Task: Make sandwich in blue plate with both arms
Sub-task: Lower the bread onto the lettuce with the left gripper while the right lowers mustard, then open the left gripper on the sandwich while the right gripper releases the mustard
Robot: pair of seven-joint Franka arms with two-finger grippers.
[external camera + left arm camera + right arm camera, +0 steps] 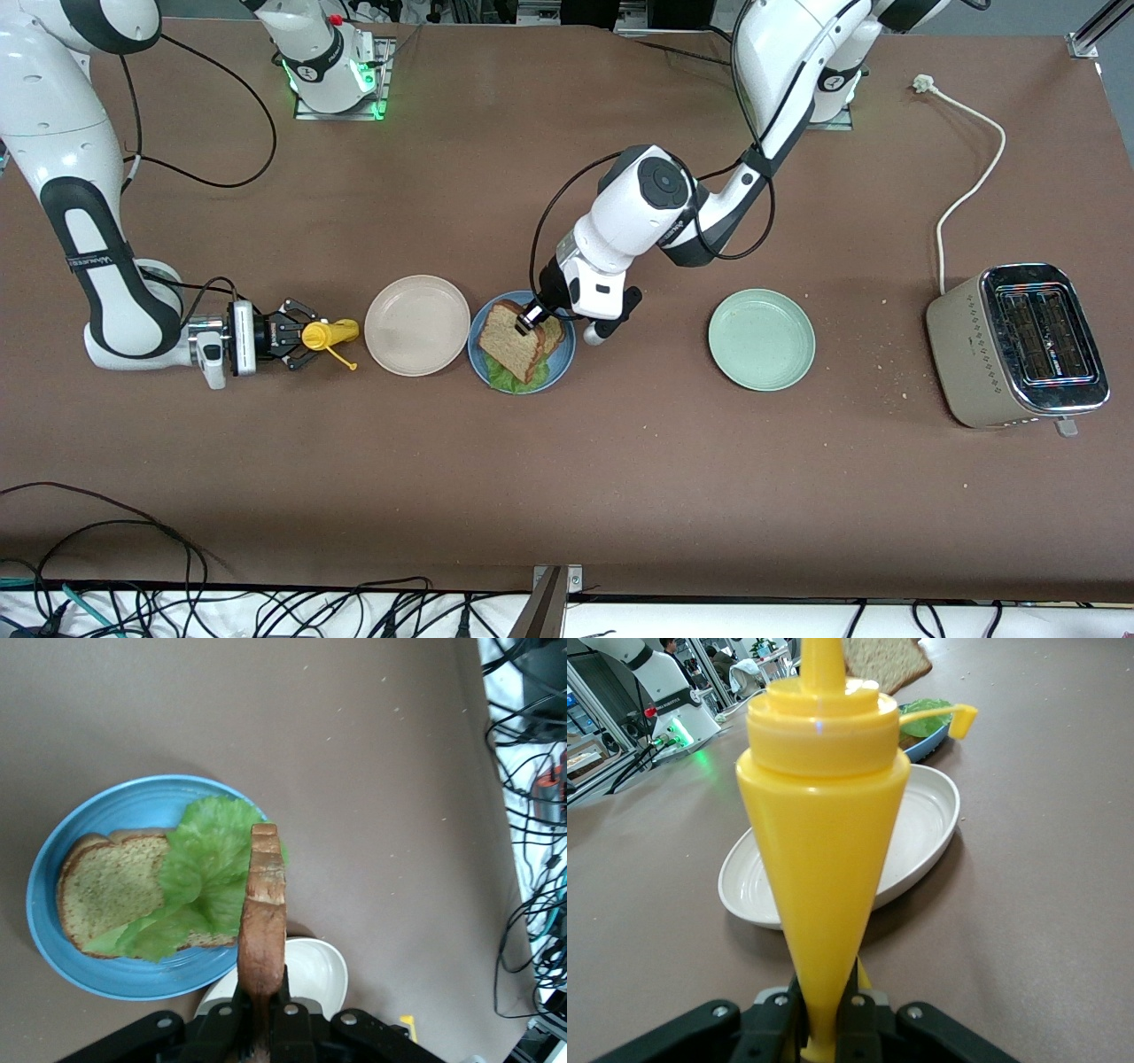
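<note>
The blue plate (562,365) lies mid-table and carries a brown bread slice (111,888) with a ruffled green lettuce leaf (208,870) on top of it. Over the plate, my left gripper (530,324) is shut on a second bread slice (508,344), held tilted above the lettuce (503,381). The left wrist view shows that slice (263,912) edge-on between the fingers of the gripper (263,994). Toward the right arm's end of the table, my right gripper (297,338) is shut on a yellow squeeze bottle (330,334) held upright low over the table, also filling the right wrist view (824,842).
A beige plate (416,325) sits between the yellow bottle and the blue plate. Toward the left arm's end stand a mint-green plate (761,339) and a toaster (1017,344), whose white cord (970,190) runs toward the robots' side. Crumbs lie near the toaster.
</note>
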